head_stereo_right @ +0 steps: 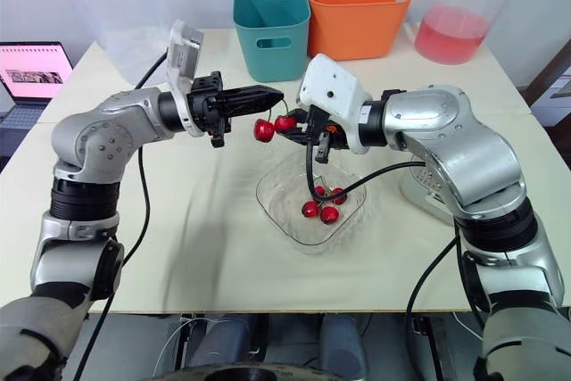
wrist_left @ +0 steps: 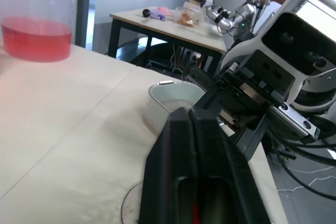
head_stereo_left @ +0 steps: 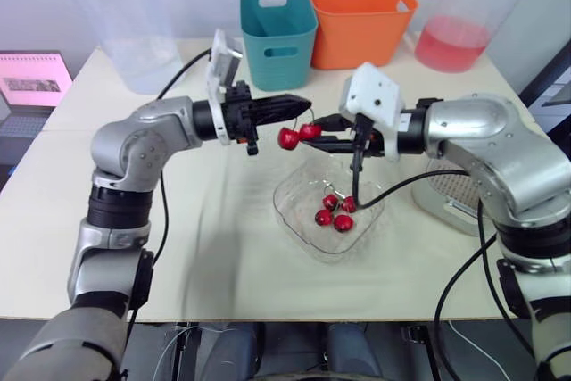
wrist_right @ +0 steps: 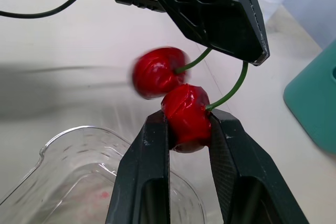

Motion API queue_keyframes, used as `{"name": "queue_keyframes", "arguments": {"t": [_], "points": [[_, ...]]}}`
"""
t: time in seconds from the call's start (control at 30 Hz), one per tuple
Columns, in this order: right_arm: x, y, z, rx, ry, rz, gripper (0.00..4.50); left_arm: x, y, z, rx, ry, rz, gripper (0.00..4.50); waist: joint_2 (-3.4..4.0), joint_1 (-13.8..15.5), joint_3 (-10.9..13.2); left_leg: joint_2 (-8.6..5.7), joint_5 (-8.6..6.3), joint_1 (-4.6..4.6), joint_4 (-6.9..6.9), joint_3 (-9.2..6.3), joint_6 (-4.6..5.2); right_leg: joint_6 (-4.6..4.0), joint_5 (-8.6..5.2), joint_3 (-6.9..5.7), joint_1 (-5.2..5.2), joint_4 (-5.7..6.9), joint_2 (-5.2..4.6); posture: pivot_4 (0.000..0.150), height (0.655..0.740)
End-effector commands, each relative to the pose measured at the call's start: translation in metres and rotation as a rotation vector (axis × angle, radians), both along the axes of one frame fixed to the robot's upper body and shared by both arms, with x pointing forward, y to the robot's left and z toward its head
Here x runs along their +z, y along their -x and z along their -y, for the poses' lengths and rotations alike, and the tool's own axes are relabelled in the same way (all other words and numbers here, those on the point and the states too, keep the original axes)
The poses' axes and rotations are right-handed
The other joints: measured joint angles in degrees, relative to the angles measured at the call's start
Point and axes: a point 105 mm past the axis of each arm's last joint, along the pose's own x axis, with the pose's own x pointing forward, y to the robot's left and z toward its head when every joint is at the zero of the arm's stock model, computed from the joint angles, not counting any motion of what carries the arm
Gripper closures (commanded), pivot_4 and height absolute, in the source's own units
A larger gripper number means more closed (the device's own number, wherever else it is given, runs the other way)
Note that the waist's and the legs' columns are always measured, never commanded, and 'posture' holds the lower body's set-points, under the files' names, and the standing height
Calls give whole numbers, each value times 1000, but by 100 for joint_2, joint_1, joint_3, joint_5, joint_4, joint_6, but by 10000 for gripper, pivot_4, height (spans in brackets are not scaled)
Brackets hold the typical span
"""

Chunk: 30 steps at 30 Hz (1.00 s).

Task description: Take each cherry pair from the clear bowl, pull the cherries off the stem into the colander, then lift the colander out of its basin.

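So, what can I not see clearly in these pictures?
Eye views: the right arm covers most of the colander, hiding its contents; a cable crosses the cherries in the clear bowl, count unsure.
Right wrist view: the loose cherry is blurred; the top of the stem is hidden inside the left hand.

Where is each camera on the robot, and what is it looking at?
Left eye view: on the head, looking down at the table; both arms, left gripper and right gripper above the clear bowl.
Right eye view: beside it, same scene.
Left wrist view: left wrist, along its shut fingers toward the right gripper and basin.
Right wrist view: right wrist; its fingers pinch a cherry, left gripper holds the stem.
Shared: eye and right wrist views show the cherry pair.
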Motion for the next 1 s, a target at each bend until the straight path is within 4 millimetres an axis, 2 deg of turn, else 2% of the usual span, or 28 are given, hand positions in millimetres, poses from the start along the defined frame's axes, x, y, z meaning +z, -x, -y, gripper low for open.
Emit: {"name": "queue_keyframes", "arguments": {"t": [0.03, 0.2, 0.3, 0.4, 0.53, 0.73, 0.97, 1.0], "points": [[17, 7, -5, 30, -28, 58, 38398, 16, 1, -4, 14, 42, 42, 44300, 0, 0, 0, 0, 0, 0, 0, 0, 0, 0, 0, 0, 0, 0, 0, 1500, 7400], [16, 13, 6, 43, -67, -45, 17142, 24, 2, -11, 9, 59, 70, 45000, 0, 4, 0, 0, 0, 0, 0, 0, 0, 0, 0, 0, 0, 0, 0, 1500, 7400], [24, 15, 16, 48, -227, -201, 1105, 31, 5, -15, -21, 68, 96, 45000, -1, 11, 1, 1, 0, -2, 0, -1, 0, 0, 0, 0, 1, -3, 0, 1500, 7400], [27, 14, 19, 62, -380, -342, 431, 36, 8, -14, -53, 80, 108, 45000, -2, 6, 0, 2, 0, -1, 0, -2, 1, 0, 0, -1, 5, -5, 0, 1500, 7400], [26, 11, 10, 75, -535, -474, 431, 37, 11, -12, -83, 78, 116, 45000, -1, -12, 0, 4, 0, -1, -1, -3, 0, -1, 0, 1, 0, 1, -1, 1500, 7400], [19, 15, -6, 88, -586, -546, 431, 38, 13, -10, -102, 71, 119, 45000, -1, -10, 0, 3, 0, -2, 0, -5, 0, -1, 0, 5, -8, 14, -4, 1500, 7400], [19, 16, -10, 91, -627, -566, 431, 37, 12, -11, -101, 70, 118, 45000, -1, -15, 0, 2, 0, -1, 0, -4, 0, -1, 0, 5, -11, 34, -4, 1500, 7400], [20, 16, -10, 92, -632, -568, 2722, 37, 12, -12, -100, 70, 118, 45000, -1, -16, 0, 2, 0, -1, 0, -4, 0, -1, 0, 5, -11, 34, -4, 1500, 7400]]}}
